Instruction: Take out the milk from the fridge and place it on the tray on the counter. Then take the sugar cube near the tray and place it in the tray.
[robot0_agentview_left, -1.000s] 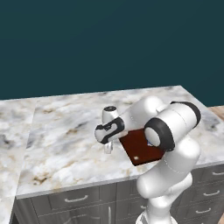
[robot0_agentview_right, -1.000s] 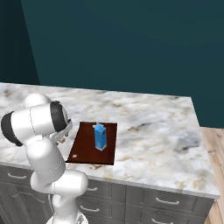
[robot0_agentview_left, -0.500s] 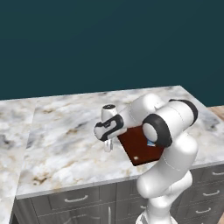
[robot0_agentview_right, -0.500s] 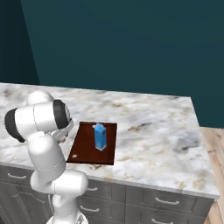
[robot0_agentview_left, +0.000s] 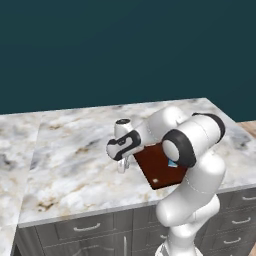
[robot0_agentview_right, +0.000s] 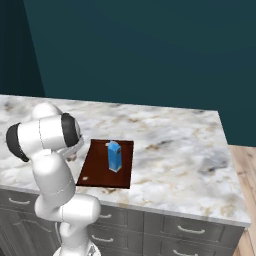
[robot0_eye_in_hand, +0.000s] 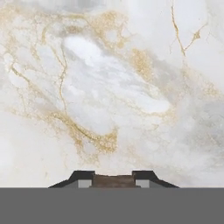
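The blue milk (robot0_agentview_right: 114, 156) carton stands upright on the dark reddish-brown tray (robot0_agentview_right: 98, 161), which lies on the marble counter (robot0_agentview_right: 175, 150). Seen from the left base, a sliver of the milk (robot0_agentview_left: 172, 163) peeks out behind my elbow above the tray (robot0_agentview_left: 154, 166). My gripper (robot0_agentview_left: 121, 168) points straight down at the counter (robot0_agentview_left: 70, 150) just left of the tray. Along the hand, the gripper (robot0_eye_in_hand: 113, 178) is shut on a small brownish block that I take for the sugar cube (robot0_eye_in_hand: 113, 180), pressed close over the counter (robot0_eye_in_hand: 109, 87). The fridge is out of view.
A small pale spot (robot0_agentview_right: 85, 177) shows at the tray's near end. Grey drawer fronts (robot0_agentview_left: 90, 228) run below the counter's front edge. A dark teal wall (robot0_agentview_right: 150, 50) stands behind. Wooden floor (robot0_agentview_right: 245, 165) lies past the counter's right end.
The gripper's fingers have closed from wide open onto the small block. The hand has risen slightly, still left of the tray; milk and tray have not moved.
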